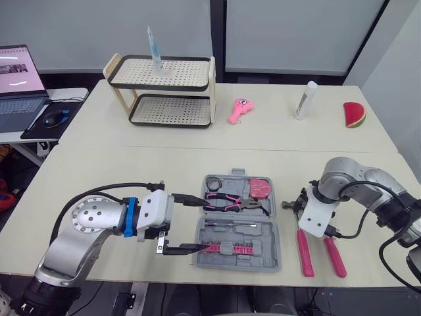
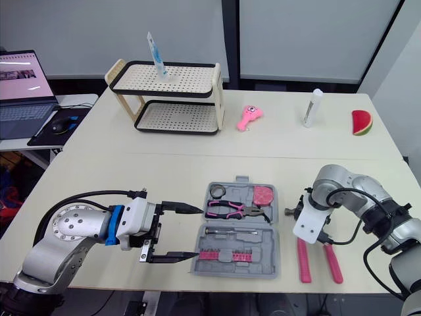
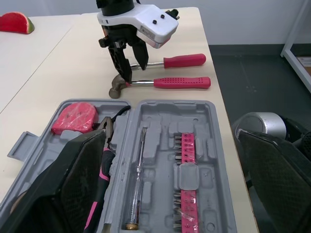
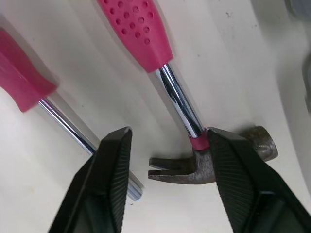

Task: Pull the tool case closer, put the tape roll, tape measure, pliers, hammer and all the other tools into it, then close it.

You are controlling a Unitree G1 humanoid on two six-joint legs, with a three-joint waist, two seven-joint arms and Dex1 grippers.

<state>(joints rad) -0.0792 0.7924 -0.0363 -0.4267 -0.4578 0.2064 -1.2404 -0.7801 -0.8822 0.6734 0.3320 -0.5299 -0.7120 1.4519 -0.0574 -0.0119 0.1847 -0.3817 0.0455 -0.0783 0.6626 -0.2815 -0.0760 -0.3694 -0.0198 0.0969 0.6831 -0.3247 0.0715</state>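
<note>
The grey tool case (image 1: 277, 232) lies open near the table's front edge. Inside it are the pink pliers (image 1: 227, 203), a pink tape measure (image 1: 260, 188), a tape roll (image 1: 213, 182), a thin screwdriver (image 3: 137, 170) and a pink bit strip (image 3: 185, 179). My left gripper (image 1: 201, 224) stands open at the case's left edge, one finger over the pliers and one by the bits. To the right of the case, the pink-handled hammer (image 3: 182, 82) and a second pink-handled tool (image 3: 184, 60) lie on the table. My right gripper (image 4: 170, 133) is open, with its fingers on either side of the hammer's neck by the head (image 4: 209, 167).
A two-tier rack (image 1: 164, 92) stands at the back, with a pink toy (image 1: 240, 110), a white tube (image 1: 306, 100) and a watermelon slice toy (image 1: 354, 114) to its right. A laptop (image 1: 16, 85) sits on a side table at the left.
</note>
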